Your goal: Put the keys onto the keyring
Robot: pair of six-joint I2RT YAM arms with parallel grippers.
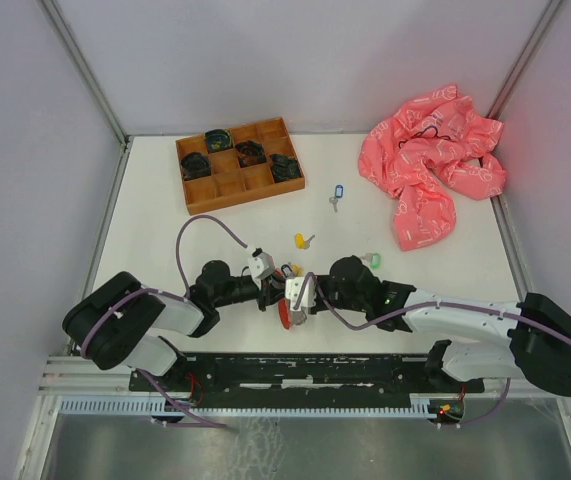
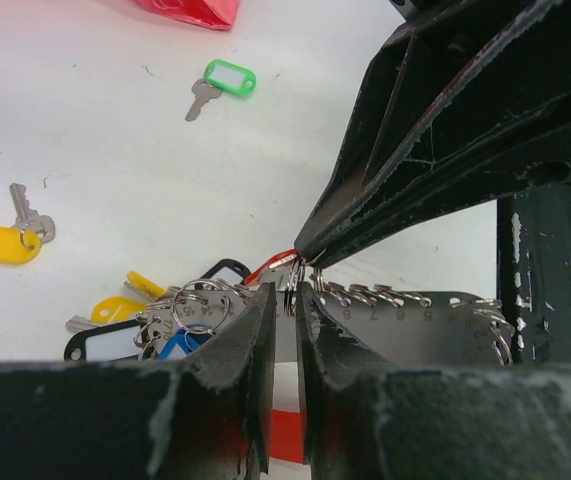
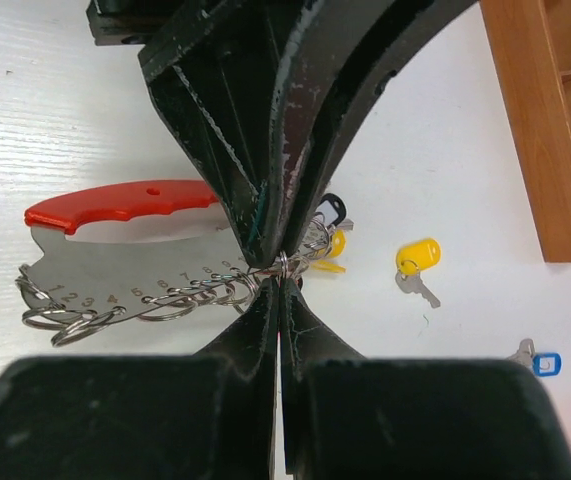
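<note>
Meeting tip to tip near the front edge of the table [image 1: 445,275], the right gripper [image 3: 279,290] pinches the keyring [image 3: 283,264] tight while the left gripper [image 2: 287,300] stands with jaws a crack apart around it, loose keys [image 1: 303,240] lying farther back.

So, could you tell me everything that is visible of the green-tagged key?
The green-tagged key is a small silvery metal key fixed to a bright green, rounded plastic tag with a pale label window. It lies flat on the white table, on its own; nothing else touches it.
</note>
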